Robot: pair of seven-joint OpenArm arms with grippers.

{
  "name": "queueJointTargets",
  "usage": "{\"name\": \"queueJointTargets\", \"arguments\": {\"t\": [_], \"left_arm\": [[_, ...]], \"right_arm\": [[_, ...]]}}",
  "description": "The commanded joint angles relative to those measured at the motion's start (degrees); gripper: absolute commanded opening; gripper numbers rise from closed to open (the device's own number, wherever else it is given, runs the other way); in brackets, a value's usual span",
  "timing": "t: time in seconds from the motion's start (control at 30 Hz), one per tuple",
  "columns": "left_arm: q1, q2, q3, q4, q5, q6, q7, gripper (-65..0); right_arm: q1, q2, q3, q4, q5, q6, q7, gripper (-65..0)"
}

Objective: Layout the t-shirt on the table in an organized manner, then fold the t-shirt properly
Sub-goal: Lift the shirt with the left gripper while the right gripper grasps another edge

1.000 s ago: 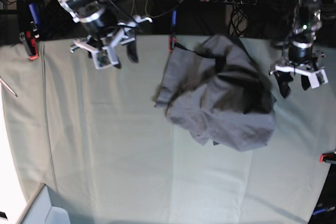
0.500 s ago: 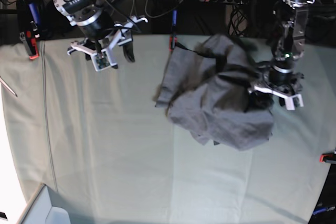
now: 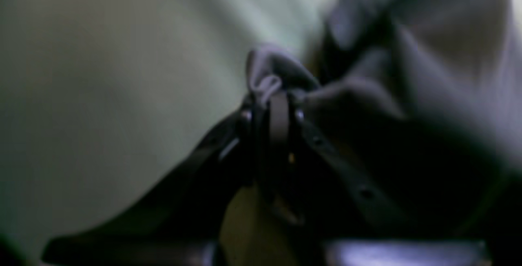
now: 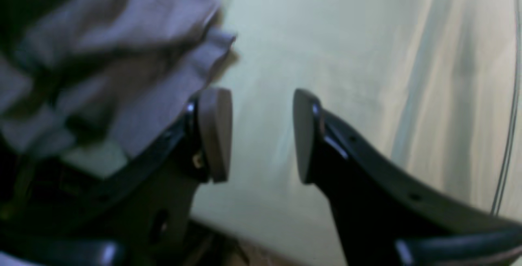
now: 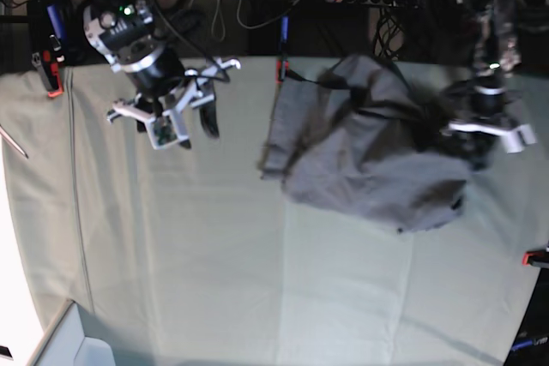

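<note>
Now t-shirt [image 3: 269,74] fold pinched in left gripper [image 3: 272,98], right gripper [image 4: 261,135] empty beside it

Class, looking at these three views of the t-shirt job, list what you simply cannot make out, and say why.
- Which part of the t-shirt the left gripper pinches: left wrist view blurred.
- T-shirt's neck label: hidden in crumpled folds, base view.
- T-shirt's full shape: cut off at the right wrist view's edge.

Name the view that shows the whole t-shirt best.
Base view: the crumpled t-shirt shows entire on the table. Left wrist shows only a blurred fold in the shut left pincer; right wrist, one edge.
</note>
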Motion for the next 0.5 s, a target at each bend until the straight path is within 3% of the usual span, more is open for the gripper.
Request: {"name": "queueJointTargets", "arguments": {"t": [0.0, 0.13, 0.27, 0.47], "left_arm": [[0.2, -0.7, -1.8, 2.5, 0.1, -0.1, -1.2, -64.8], [3.2, -1.1, -6.0, 7.7, 0.1, -0.1, -1.2, -64.8], [3.7, -1.0, -6.3, 8.6, 0.1, -0.1, -1.2, -64.8], [5.3, -0.8, -6.4, 8.3, 0.1, -0.1, -1.2, -64.8]], "right_arm": [[1.5, -0.2, -0.4, -0.4, 0.6, 0.8, 0.9, -39.0], [6.0, 0.0, -5.0, -5.4, 0.6, 0.8, 0.9, -37.5], [11.2, -0.2, -10.7, -12.7, 0.6, 0.8, 0.9, -33.4], [17.8, -1.7, -15.4, -25.4, 0.6, 0.8, 1.2, -32.9]]}}
